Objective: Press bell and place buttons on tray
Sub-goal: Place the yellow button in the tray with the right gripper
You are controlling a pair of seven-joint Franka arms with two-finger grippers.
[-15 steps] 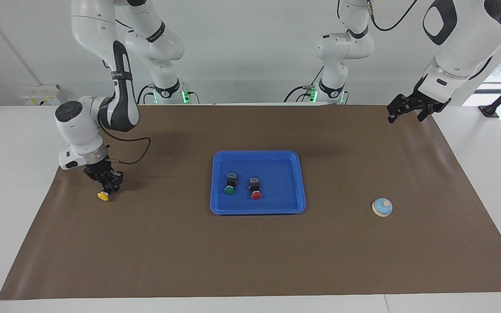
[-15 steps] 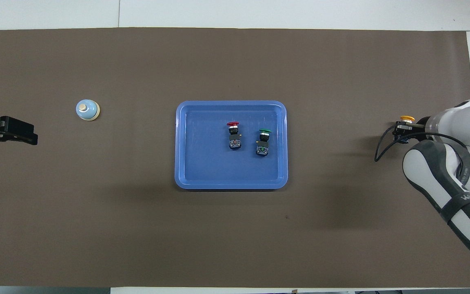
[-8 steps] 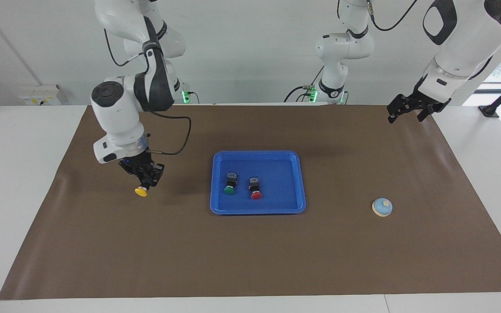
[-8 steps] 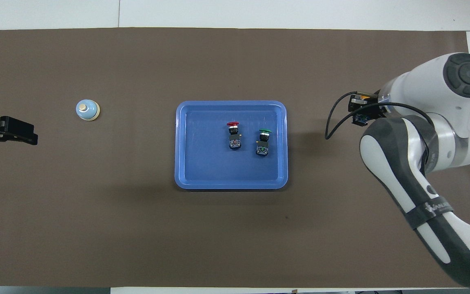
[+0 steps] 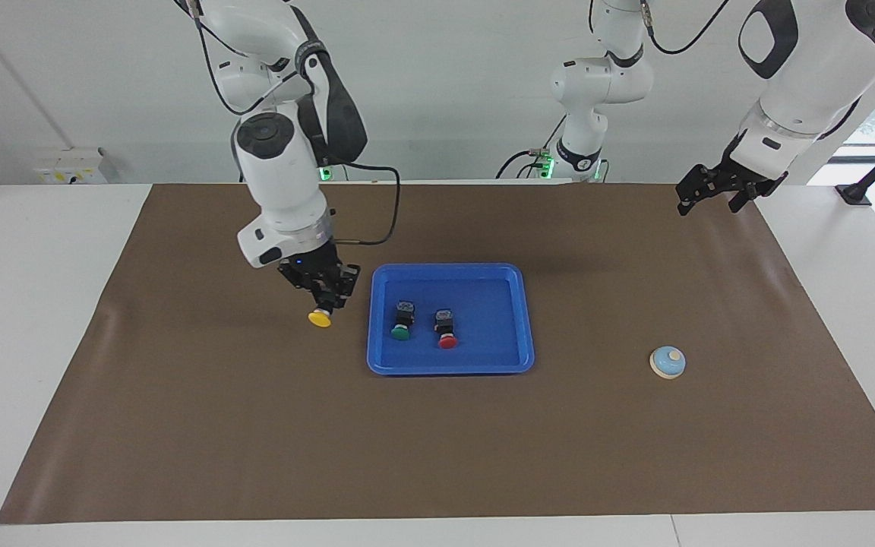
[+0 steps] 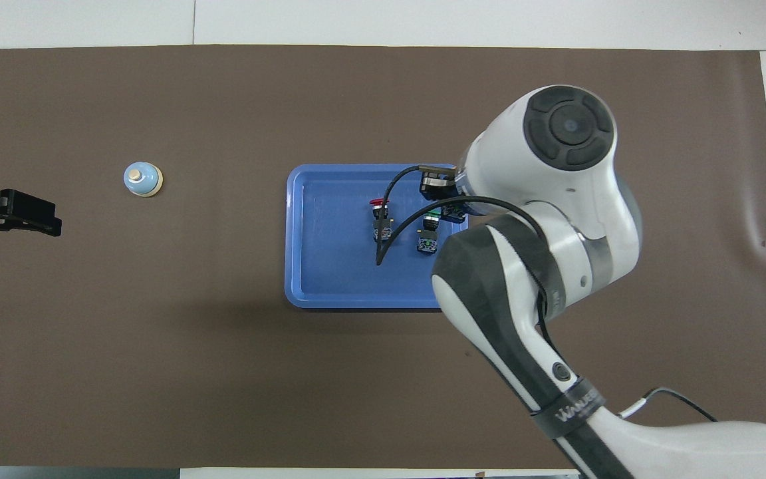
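My right gripper (image 5: pixel 323 298), pinching the yellow button (image 5: pixel 320 318) sideways, hangs just beside the tray (image 5: pixel 525 319) rim on the right arm's end.

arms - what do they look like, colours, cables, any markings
Both arms are glossy white with rounded shells, dark grey joint panels and round dark caps. The right arm has a loose black cable looping down to its wrist and pale lettering on a dark band in the overhead view. Each end effector, right and left, is small, black and angular.
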